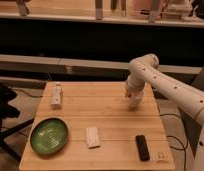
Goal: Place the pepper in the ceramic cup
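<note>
We're seeing warm light on the wooden table [110,117], dark murk behind it; the gripper [133,103] hangs over its far-right part.
</note>
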`<state>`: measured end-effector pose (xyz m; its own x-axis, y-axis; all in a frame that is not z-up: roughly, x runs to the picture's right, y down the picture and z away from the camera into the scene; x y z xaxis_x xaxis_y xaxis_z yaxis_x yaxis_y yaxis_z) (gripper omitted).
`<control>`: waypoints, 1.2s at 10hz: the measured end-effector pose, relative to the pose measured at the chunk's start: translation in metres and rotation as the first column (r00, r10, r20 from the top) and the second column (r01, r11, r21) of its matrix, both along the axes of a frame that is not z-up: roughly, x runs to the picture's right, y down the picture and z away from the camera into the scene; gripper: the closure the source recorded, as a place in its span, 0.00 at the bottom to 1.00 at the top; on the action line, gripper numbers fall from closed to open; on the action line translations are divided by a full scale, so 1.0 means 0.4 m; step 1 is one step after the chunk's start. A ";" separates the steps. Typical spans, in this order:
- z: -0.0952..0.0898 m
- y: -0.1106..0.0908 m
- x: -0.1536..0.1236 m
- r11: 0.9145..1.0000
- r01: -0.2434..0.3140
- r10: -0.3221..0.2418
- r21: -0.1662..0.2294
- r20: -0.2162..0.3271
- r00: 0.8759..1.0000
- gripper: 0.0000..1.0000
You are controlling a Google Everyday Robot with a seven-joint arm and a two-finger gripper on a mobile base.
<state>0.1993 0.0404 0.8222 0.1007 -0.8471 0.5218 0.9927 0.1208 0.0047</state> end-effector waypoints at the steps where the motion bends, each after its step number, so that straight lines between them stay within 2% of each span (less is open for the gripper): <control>1: -0.004 -0.004 0.014 1.000 -0.004 0.004 0.003 -0.002 1.000 1.00; 4: 0.000 -0.009 0.026 1.000 -0.011 0.011 0.006 -0.013 1.000 1.00; 5: -0.001 -0.004 0.034 1.000 -0.013 0.013 0.004 -0.016 1.000 0.96; 8: -0.021 0.001 0.052 1.000 -0.014 0.014 0.012 -0.013 1.000 0.67; 10: -0.021 -0.002 0.055 1.000 -0.014 0.015 0.016 -0.013 1.000 0.51; 11: -0.021 -0.005 0.055 1.000 -0.014 0.014 0.019 -0.012 1.000 0.47; 12: -0.025 -0.002 0.063 1.000 -0.014 0.014 0.020 -0.014 1.000 0.50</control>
